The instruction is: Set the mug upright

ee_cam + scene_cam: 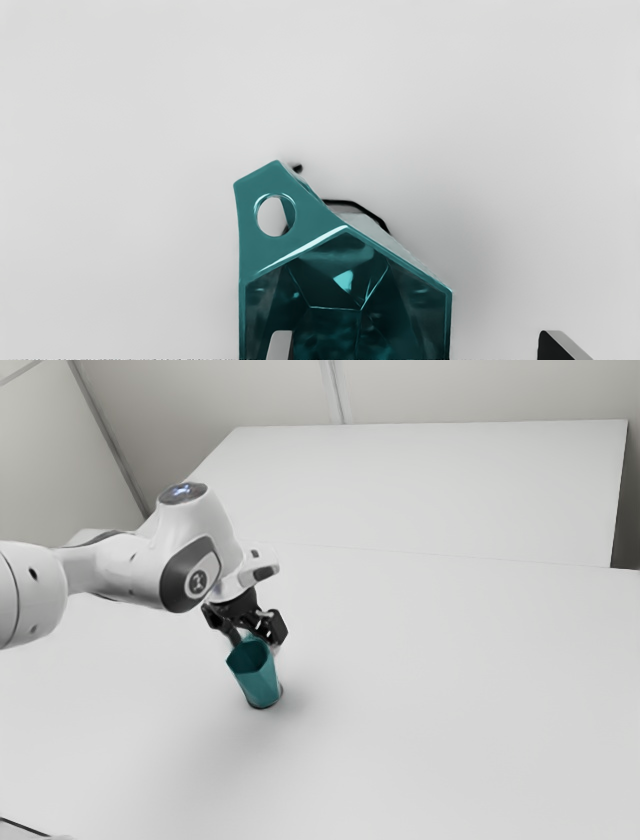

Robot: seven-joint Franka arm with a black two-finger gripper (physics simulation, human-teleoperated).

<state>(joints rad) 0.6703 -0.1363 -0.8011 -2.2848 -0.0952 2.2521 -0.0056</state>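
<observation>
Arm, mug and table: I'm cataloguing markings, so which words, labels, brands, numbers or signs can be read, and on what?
No word, brand or number is readable.
Round emblem on the arm's dark joint cover: too small to read.
Blue-white marks atop the arm: too small to read.
Mug: none on visible faces.
Table: none visible.

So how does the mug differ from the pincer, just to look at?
The mug is teal; the pincer is black and grey. The mug is one hollow body with a holed handle, while the pincer has two separate fingers, standing apart. Both have straight edges and flat faces.
</observation>
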